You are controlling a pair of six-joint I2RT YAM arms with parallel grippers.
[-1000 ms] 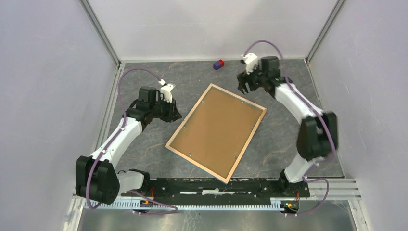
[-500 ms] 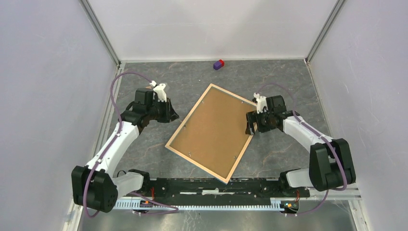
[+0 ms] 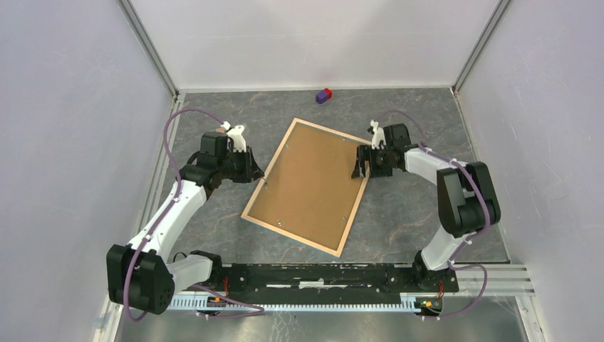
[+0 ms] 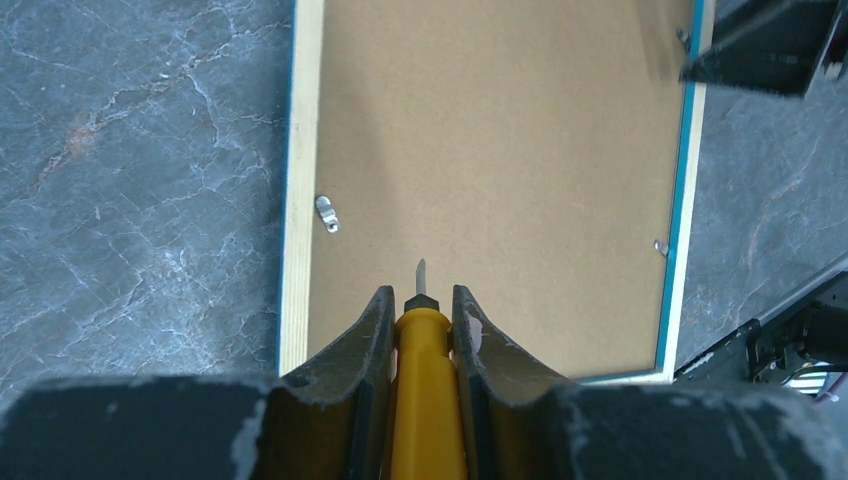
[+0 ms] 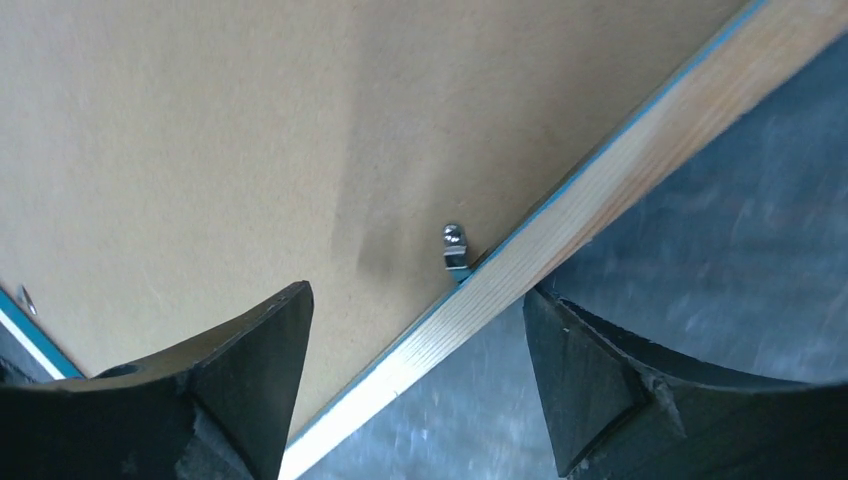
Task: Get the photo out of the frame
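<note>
blue-edged rectangular frame (image 3: 306, 189), brown fibreboard back up, lies on grey tabletop (image 3: 427, 114), photo hidden; left end effector (image 4: 422, 300) clamps yellow-handled tool (image 4: 425, 400); right end effector (image 5: 415, 300) apart astride its edge; seemingly freeing tabs; next needs tip against small metal tab (image 4: 326, 212).

one frame (image 3: 306, 187), one yellow-handled screwdriver (image 4: 425, 400), one small block (image 3: 324, 95) (purple and red).
</note>
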